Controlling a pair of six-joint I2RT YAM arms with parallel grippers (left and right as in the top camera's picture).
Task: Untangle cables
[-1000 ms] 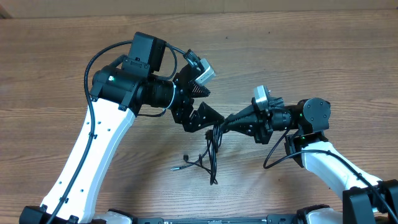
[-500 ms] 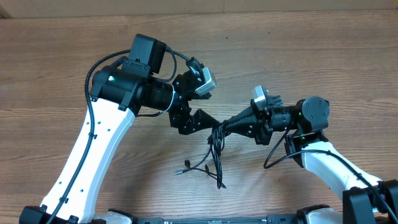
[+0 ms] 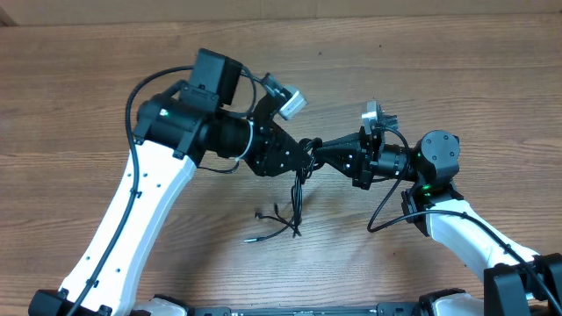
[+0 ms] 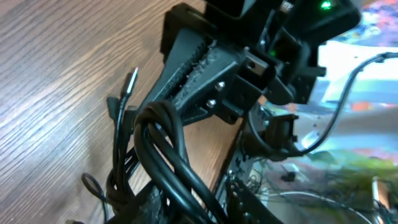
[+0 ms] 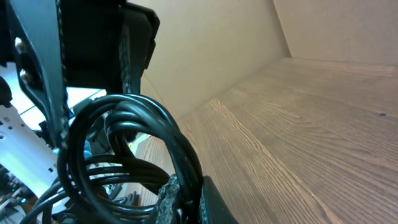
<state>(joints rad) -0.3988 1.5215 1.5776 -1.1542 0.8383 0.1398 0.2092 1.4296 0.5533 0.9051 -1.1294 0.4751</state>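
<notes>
Since a second ago the cables (image 3: 299, 189) have moved sideways, and the left gripper (image 3: 297, 154) has swung in to meet them. Their knot hangs at the middle of the overhead frame, with tails trailing down to the table (image 3: 439, 70) just below centre. On the other side the right gripper (image 3: 318, 151) is clamped tight on the knot. The left has not bitten yet, since its fingers are still closing among the loops. It ought to take the whole bundle, then hold it while the right lets go. I count one bundle, perhaps three or four cords, and two grippers.
</notes>
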